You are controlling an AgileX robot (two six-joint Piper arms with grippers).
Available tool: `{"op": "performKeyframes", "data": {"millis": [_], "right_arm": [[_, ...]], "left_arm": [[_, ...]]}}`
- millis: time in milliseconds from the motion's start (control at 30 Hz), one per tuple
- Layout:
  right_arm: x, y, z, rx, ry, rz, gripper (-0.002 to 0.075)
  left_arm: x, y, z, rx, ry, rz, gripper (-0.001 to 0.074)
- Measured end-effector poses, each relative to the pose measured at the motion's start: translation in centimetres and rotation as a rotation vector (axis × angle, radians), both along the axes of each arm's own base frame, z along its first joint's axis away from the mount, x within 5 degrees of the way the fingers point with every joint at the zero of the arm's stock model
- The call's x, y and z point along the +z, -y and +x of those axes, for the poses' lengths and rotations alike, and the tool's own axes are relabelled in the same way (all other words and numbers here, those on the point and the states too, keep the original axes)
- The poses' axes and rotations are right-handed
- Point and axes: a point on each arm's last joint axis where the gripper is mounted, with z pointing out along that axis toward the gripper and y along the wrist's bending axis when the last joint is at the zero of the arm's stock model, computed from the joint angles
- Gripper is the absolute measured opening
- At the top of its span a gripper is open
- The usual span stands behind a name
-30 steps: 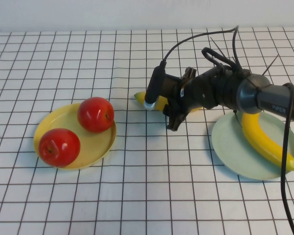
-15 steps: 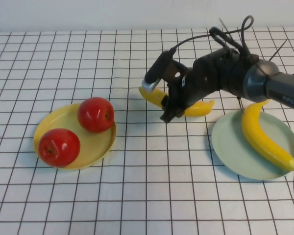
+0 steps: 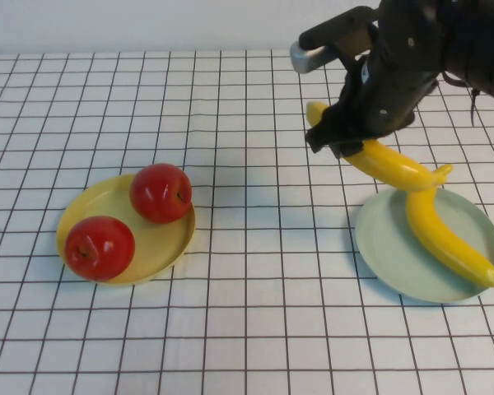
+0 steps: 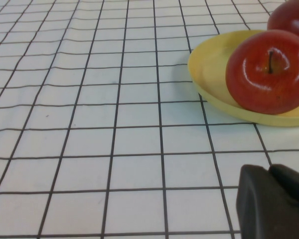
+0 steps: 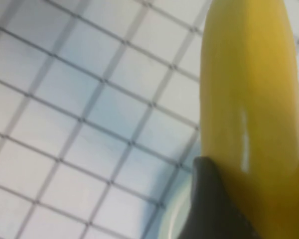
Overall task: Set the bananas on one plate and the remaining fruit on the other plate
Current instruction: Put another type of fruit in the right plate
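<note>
My right gripper (image 3: pixel 344 141) is shut on one banana (image 3: pixel 391 164) and holds it in the air over the far left rim of the pale blue-green plate (image 3: pixel 380 247). The second banana (image 3: pixel 445 237) lies on that plate. In the right wrist view the held banana (image 5: pixel 249 94) fills the right part of the frame beside one dark finger (image 5: pixel 212 206). Two red apples (image 3: pixel 160 192) (image 3: pixel 100 247) sit on the yellow plate (image 3: pixel 89 196) at the left. My left gripper (image 4: pixel 269 172) is shut and empty, low over the cloth near the yellow plate (image 4: pixel 212 64) and an apple (image 4: pixel 266 72).
A white cloth with a black grid (image 3: pixel 255 313) covers the whole table. The right arm's dark body and cables (image 3: pixel 428 41) hang over the far right of the table. The left arm does not show in the high view.
My right gripper has lifted the banana off the cloth and carried it up and to the right, toward the blue-green plate. The apples and the plated banana have not moved.
</note>
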Motion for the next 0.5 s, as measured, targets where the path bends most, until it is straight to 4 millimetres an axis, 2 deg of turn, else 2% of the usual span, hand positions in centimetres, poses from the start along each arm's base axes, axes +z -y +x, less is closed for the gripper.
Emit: {"op": "performKeyframes", "data": {"millis": [100,200,367,500], "right_arm": [[-0.9,1.9,-0.9,-0.077,-0.063,-0.015,0.0333],[-2.7,3.7,-2.4,-0.145,-0.128,0.006,0.0333],[-5.7,5.5,-5.3,-0.25,-0.13,0.092,0.0333],[-7.1,6.2,-6.7,-0.293,-0.085,0.172,0.0333]], "left_arm": [[0.0,0.0,0.0,0.0,0.0,0.0,0.0],[0.0,0.0,0.0,0.0,0.0,0.0,0.0],[0.0,0.0,0.0,0.0,0.0,0.0,0.0],[0.0,0.0,0.0,0.0,0.0,0.0,0.0]]}}
